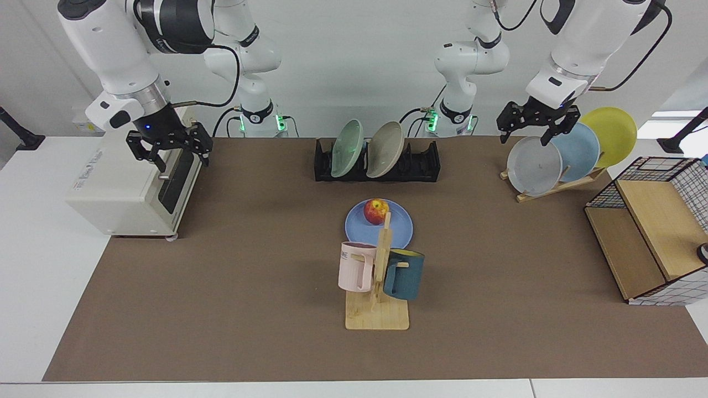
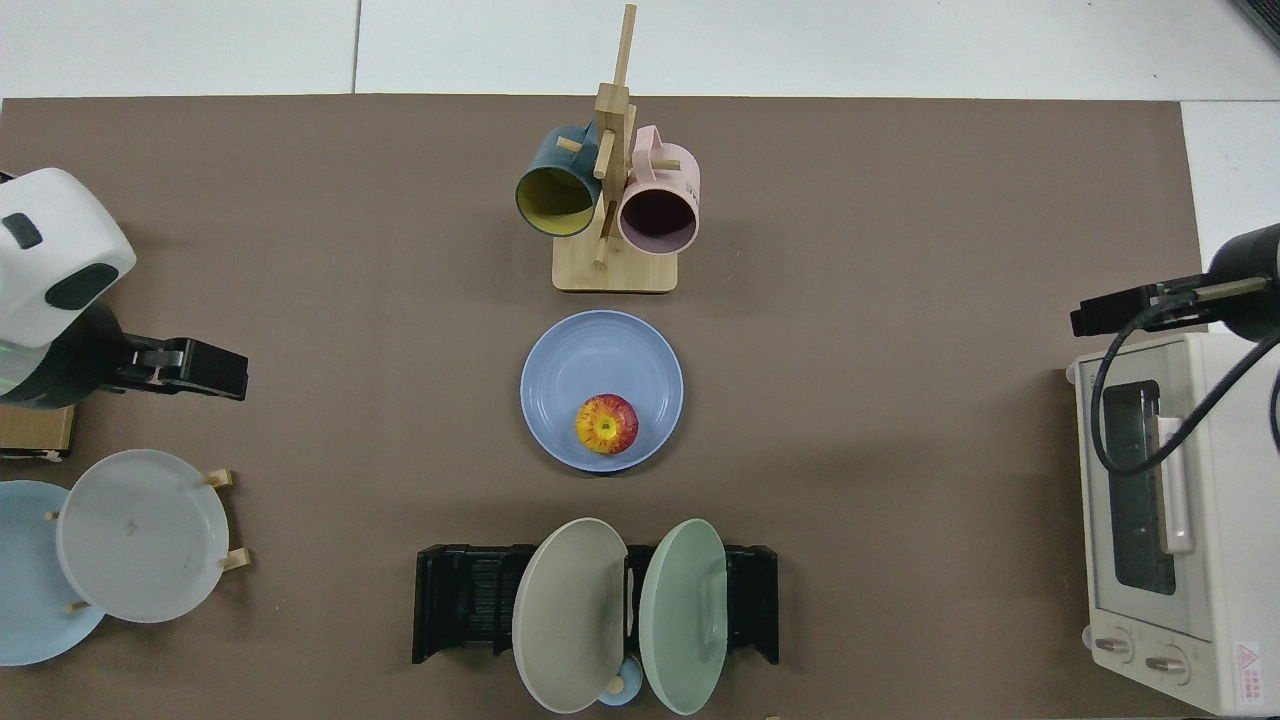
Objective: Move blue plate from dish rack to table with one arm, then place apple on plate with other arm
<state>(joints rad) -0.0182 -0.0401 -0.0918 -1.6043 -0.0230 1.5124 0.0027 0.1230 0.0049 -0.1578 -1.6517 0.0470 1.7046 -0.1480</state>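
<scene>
Nearest you in the facing view stands the wooden mug tree [image 1: 378,287], a pink mug [image 1: 355,266] and a dark teal mug [image 1: 404,273] hung on it; its upright post cuts across part of the blue plate [image 1: 362,226] just behind, and across the edge of the apple [image 1: 375,210]; from above you see the plate whole, lying flat on the brown table [image 2: 900,420] at mid-table, with the apple [image 2: 606,423] resting inside it toward the rack side, off centre.

Farther back, the black dish rack [image 1: 420,163] holds a pale green plate [image 1: 347,148] and a beige plate [image 1: 385,148], both leaning; in the top view they hide the rack's middle slots, and a small bluish thing under them is too covered to name.

At the scene's left, the right gripper [image 1: 169,148] hangs above the front of the white toaster oven [image 1: 121,185], fingers spread and nothing between them; in the top view its arm is cut off at the frame edge.

At the far right, the left gripper [image 1: 537,128] waits high in front of the wooden plate stand [image 1: 553,188], fingers apart and empty, much higher than the grey plate [image 1: 534,165]; behind that lean a paler blue plate [image 1: 578,150] and a yellow plate [image 1: 613,132]; the wire basket [image 1: 664,221] runs off the frame.
</scene>
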